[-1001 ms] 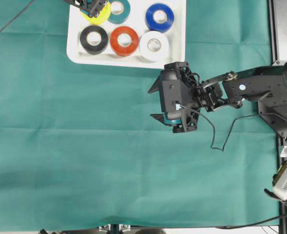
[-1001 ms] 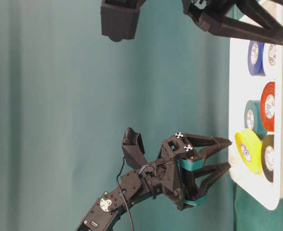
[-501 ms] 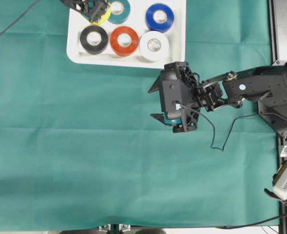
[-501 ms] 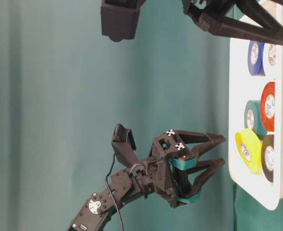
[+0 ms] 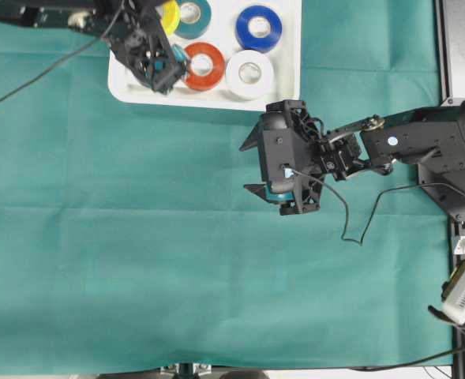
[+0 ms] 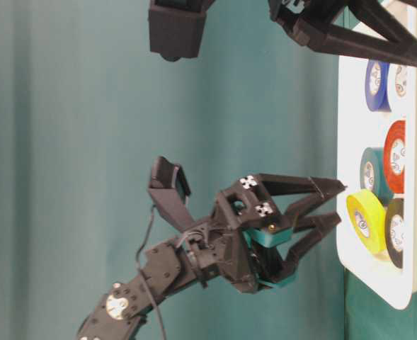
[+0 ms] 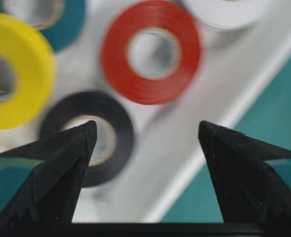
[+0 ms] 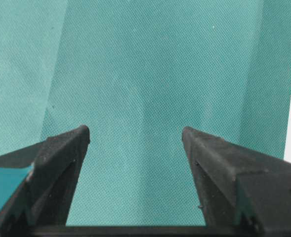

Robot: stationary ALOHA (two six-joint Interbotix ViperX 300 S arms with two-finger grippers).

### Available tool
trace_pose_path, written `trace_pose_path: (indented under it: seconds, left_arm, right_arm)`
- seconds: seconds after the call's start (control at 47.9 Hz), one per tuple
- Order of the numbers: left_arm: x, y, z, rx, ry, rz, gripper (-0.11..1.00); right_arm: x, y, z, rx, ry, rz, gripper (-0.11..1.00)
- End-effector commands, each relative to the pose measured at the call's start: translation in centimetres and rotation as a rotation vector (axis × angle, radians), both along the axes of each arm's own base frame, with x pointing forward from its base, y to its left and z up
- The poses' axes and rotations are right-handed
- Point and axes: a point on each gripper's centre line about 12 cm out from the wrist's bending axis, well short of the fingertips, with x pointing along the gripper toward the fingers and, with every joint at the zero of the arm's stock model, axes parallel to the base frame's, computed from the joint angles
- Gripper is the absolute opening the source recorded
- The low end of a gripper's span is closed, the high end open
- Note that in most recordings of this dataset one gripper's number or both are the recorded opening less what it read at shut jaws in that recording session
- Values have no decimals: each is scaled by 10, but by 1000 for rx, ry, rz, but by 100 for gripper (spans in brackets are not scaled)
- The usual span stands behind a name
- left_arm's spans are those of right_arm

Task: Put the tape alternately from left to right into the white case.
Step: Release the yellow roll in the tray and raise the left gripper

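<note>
In the white case lie all six rolls of tape, so my left claw and right claw gape empty, nothing left.

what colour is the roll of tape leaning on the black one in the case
Yellow. The yellow roll tilts against the black roll in the white case; the table-level view shows it best.

Left arm hides black roll overhead; wrist view blurry, yellow roll cut off.
</note>
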Motion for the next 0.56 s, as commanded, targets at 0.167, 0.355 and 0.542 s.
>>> trace_pose_path:
  seconds: [0.167,0.355,0.542]
  left_arm:
    - [6,-43,24,13,-58,-103,38]
    - [3,-71,21,9,-47,-168,38]
    - [-4,-88,17,4,-34,-206,38]
  right_arm:
    - [1,2,22,11,-69,4,83]
    - [2,1,22,12,-72,3,83]
    - [2,2,22,12,-72,4,83]
